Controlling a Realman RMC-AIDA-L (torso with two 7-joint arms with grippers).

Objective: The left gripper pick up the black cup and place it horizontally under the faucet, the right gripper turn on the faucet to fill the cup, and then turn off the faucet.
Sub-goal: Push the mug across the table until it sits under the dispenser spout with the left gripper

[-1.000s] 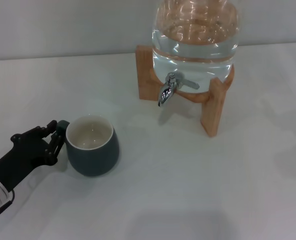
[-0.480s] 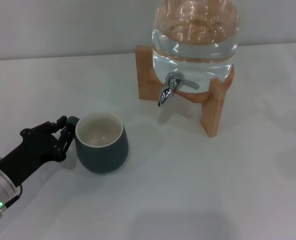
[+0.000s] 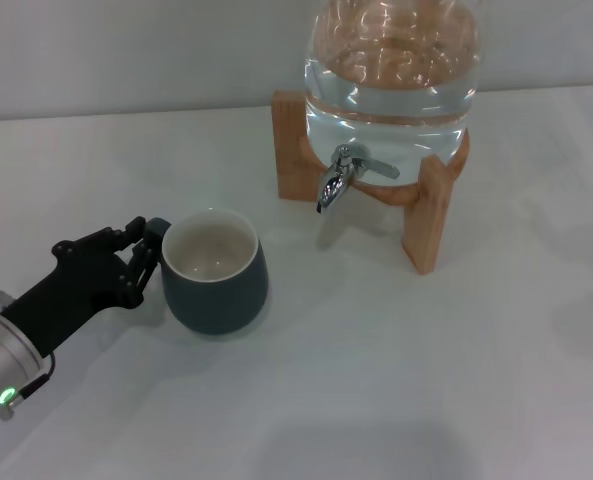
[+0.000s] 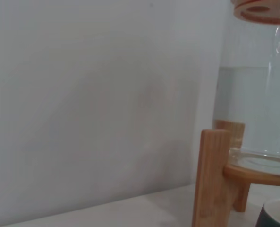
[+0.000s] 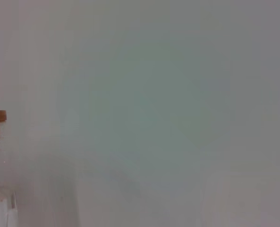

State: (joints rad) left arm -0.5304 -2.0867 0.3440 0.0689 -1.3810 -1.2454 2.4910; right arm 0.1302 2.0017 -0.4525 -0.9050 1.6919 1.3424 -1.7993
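The black cup (image 3: pixel 216 283), a dark rounded mug with a cream inside, is held upright just above the white table left of centre in the head view. My left gripper (image 3: pixel 146 250) is shut on the cup's small handle from the left, its silver arm running off to the lower left. The chrome faucet (image 3: pixel 338 178) juts from the glass water jar (image 3: pixel 391 70) to the upper right of the cup, well apart from it. A sliver of the cup's rim (image 4: pixel 276 213) shows in the left wrist view. The right gripper is out of view.
The jar rests on a wooden stand (image 3: pixel 426 215) at the back of the white table (image 3: pixel 396 380); one stand leg (image 4: pixel 214 179) fills the left wrist view's lower right. A pale wall lies behind.
My left gripper has carried the cup to the right and slightly towards the jar, still holding its handle. The faucet and jar have not moved.
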